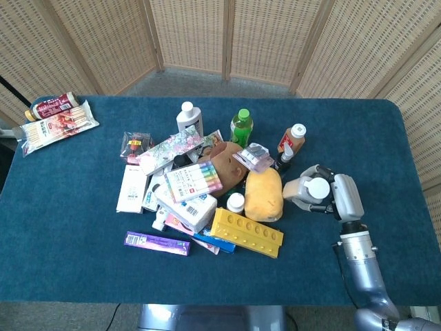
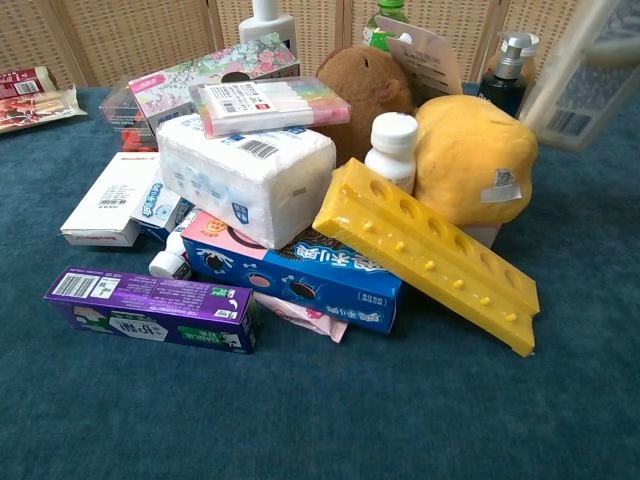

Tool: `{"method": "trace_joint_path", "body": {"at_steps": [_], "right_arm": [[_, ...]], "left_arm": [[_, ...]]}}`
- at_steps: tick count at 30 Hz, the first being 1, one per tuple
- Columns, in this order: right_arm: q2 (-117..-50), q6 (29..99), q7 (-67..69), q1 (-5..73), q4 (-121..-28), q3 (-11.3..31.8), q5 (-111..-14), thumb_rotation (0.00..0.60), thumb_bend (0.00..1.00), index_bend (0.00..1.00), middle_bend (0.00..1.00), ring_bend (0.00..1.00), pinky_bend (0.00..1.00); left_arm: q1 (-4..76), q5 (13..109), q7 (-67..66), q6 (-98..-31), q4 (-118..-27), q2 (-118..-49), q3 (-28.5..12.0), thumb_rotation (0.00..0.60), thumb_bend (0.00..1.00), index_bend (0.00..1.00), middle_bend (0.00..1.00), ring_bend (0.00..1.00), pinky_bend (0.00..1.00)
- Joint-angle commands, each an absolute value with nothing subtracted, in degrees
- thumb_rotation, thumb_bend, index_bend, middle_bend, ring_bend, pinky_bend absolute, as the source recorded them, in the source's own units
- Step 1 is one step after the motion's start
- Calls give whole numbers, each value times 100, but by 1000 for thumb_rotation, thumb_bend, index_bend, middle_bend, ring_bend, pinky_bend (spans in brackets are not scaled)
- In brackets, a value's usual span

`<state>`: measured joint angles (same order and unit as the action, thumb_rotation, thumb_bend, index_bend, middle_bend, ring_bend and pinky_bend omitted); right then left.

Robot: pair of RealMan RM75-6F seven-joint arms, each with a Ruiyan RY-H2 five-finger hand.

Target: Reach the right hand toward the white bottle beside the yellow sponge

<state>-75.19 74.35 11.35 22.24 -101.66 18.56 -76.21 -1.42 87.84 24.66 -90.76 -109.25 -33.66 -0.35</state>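
The right hand holds the white bottle clear of the blue table, at about 3 o'clock of the yellow sponge, with a brown pump bottle just beyond at 11 o'clock.

White bottle tilts, lifted at the top right edge, just beside the yellow sponge.

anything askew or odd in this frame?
Yes: the white bottle is tilted and off the table, gripped by the right robot hand beside the yellow sponge. In the chest view it leans steeply at the top right edge, cut off. No spill shows.
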Motion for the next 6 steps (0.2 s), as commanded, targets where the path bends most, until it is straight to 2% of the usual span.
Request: {"method": "trace_joint_path", "body": {"at_steps": [1, 6], "right_arm": [[-7182, 7511, 638, 2334, -10778, 2109, -7512, 600, 0, 462, 977, 865, 1000], [-7040, 7544, 204, 2438, -11235, 2227, -7403, 600, 0, 456, 971, 865, 1000]], "left_arm": [[-140, 8795, 2489, -9068, -10917, -3364, -32, 600, 0, 0, 0, 0, 0], [-143, 8824, 2538, -9074, -10895, -3356, -24, 600, 0, 0, 0, 0, 0]]}}
